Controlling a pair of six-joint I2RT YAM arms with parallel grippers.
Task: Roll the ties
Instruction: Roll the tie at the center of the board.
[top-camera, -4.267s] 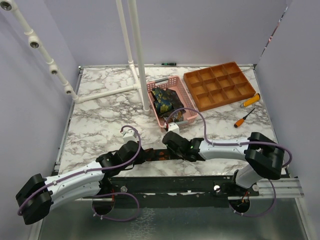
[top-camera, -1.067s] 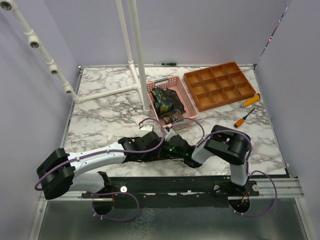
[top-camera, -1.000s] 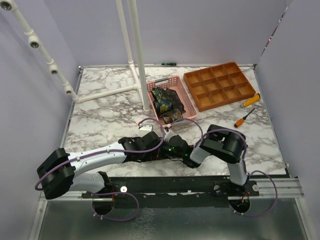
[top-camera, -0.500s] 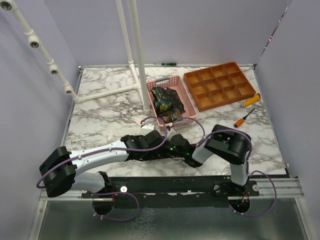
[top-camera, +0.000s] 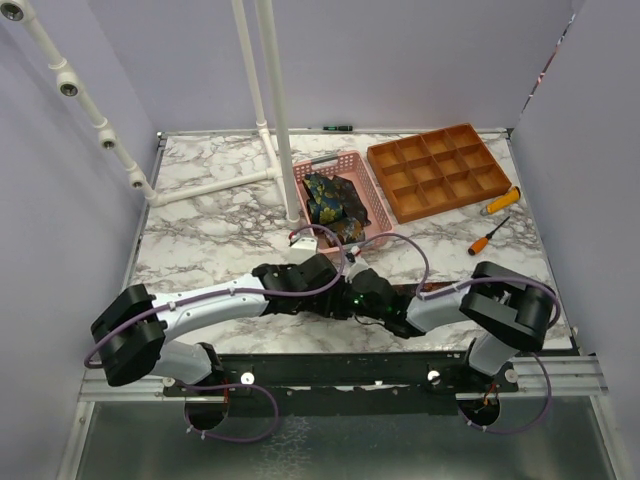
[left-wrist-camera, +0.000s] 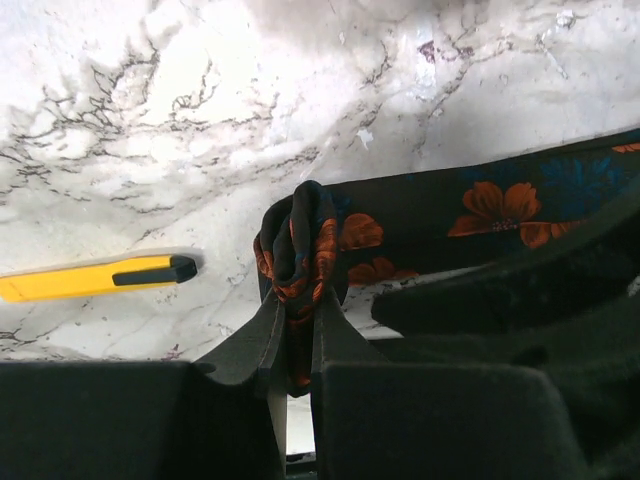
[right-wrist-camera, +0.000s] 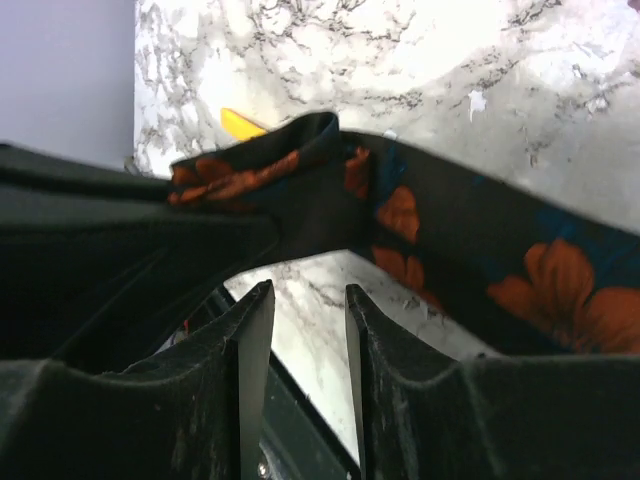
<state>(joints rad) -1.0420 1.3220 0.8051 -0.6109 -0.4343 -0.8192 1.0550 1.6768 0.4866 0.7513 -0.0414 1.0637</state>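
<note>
A dark tie with orange-red flowers (left-wrist-camera: 480, 210) lies as a strip on the marble table near its front edge. My left gripper (left-wrist-camera: 295, 320) is shut on the tie's bunched, folded end (left-wrist-camera: 300, 245) and holds it upright between the fingers. My right gripper (right-wrist-camera: 307, 300) is open and empty, just short of the same tie (right-wrist-camera: 420, 225), which crosses in front of it. In the top view both grippers meet at the table's front middle, left gripper (top-camera: 325, 292) and right gripper (top-camera: 345, 298), and they hide most of the tie. More patterned ties (top-camera: 332, 200) lie in the pink basket.
The pink basket (top-camera: 378, 214) stands just behind the grippers. An orange compartment tray (top-camera: 440, 170) sits at the back right, with an orange-handled screwdriver and a yellow tool beside it. A white pipe frame (top-camera: 272, 110) stands at the back left. A yellow and black tool (left-wrist-camera: 100, 277) lies near the tie's end.
My left gripper has moved right and farther in with the tie's end. My right arm's elbow has swung out to the right, its gripper staying by the tie.
</note>
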